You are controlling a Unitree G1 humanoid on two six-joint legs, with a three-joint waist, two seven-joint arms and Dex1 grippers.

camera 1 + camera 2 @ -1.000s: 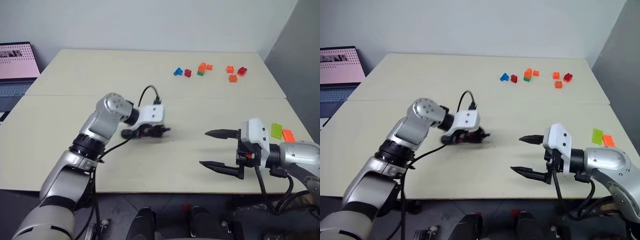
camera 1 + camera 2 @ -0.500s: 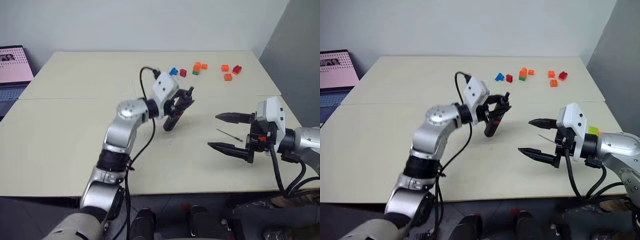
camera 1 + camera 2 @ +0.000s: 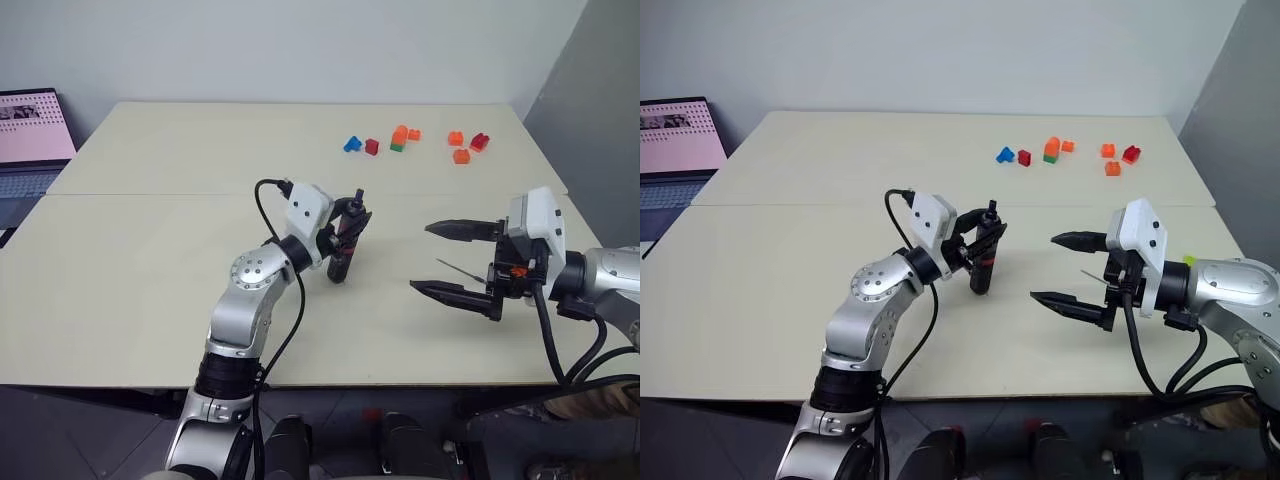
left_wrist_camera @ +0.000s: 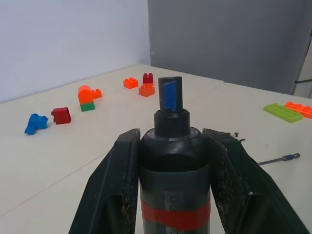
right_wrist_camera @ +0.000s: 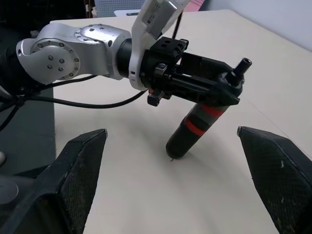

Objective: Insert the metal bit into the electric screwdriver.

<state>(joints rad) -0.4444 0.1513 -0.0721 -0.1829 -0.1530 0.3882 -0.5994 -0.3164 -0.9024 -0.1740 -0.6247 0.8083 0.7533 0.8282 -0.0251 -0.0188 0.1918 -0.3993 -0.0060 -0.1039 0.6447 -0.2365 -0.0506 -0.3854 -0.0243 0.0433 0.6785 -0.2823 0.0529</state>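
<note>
No readable text, label, brand or number anywhere. Laptop screen (image 3: pixel 35 125) off table's far left corner shows pink page with dark strip, too small to read. Electric screwdriver (image 4: pixel 173 183) bears faint, illegible marks.

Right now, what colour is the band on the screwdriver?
Red, on the electric screwdriver; the right wrist view shows it best.
</note>
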